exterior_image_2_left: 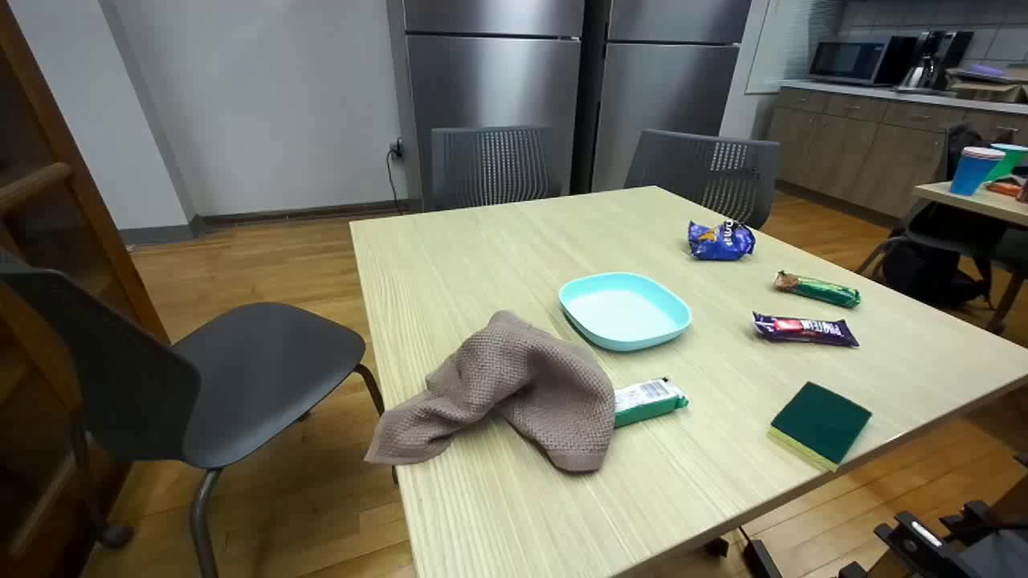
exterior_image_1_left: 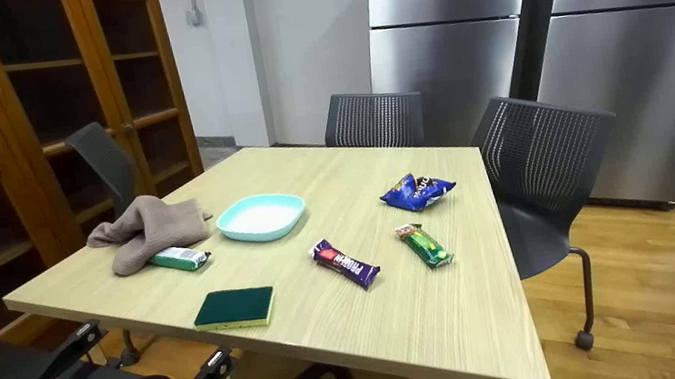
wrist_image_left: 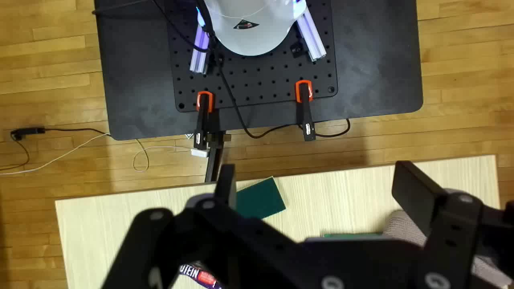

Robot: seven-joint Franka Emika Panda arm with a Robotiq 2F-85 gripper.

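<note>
Wide apart, the fingers of my gripper [wrist_image_left: 315,174] hang above the table in the wrist view, with nothing between them; the exterior views do not show the gripper. Below it lies a dark green sponge [wrist_image_left: 261,198] with a yellow underside, partly covered by a finger. A brown towel [exterior_image_2_left: 514,385] is crumpled at the table's edge, over one end of a green-and-white bar [exterior_image_2_left: 649,401]. Beside the towel sits a light blue dish [exterior_image_1_left: 261,218]. A purple protein bar [exterior_image_1_left: 345,263], a green-wrapped bar [exterior_image_1_left: 424,245] and a blue snack bag [exterior_image_1_left: 417,192] lie apart from each other.
Dark chairs [exterior_image_1_left: 548,181] stand around the wooden table [exterior_image_1_left: 335,170]. Orange-tipped clamps [wrist_image_left: 305,108] jut from the black robot stand [wrist_image_left: 373,60], with a strip of floor between stand and table. A cable [wrist_image_left: 235,100] runs over the stand. A wooden cabinet [exterior_image_1_left: 94,71] is behind.
</note>
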